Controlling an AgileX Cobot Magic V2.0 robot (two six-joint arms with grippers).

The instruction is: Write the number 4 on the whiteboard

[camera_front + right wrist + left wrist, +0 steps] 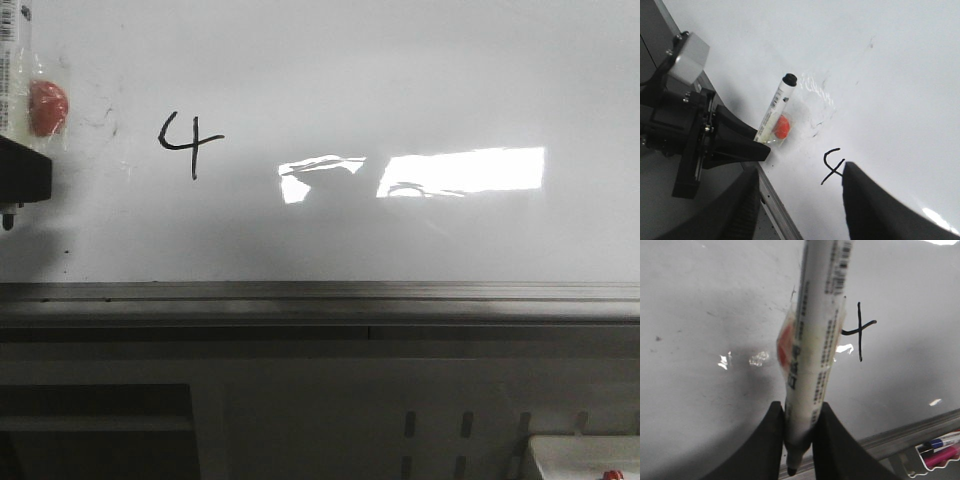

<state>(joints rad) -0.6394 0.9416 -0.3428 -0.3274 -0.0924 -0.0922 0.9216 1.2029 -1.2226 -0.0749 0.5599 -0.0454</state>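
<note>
Here, the number 4 (190,143) sits on the whiteboard (400,80), at 9 o'clock of the bright reflection (462,170). The left gripper (799,432) clamps a marker (815,340); the right gripper (800,200) stands spread, holding nothing.

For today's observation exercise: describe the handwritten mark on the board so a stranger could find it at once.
Start with the whiteboard above the grey rail. Look left of the bright reflection: the number 4 stands there in thin black ink. Unlike the faint grey smudges nearby, it is dark, with an open top and straight stem.
</note>
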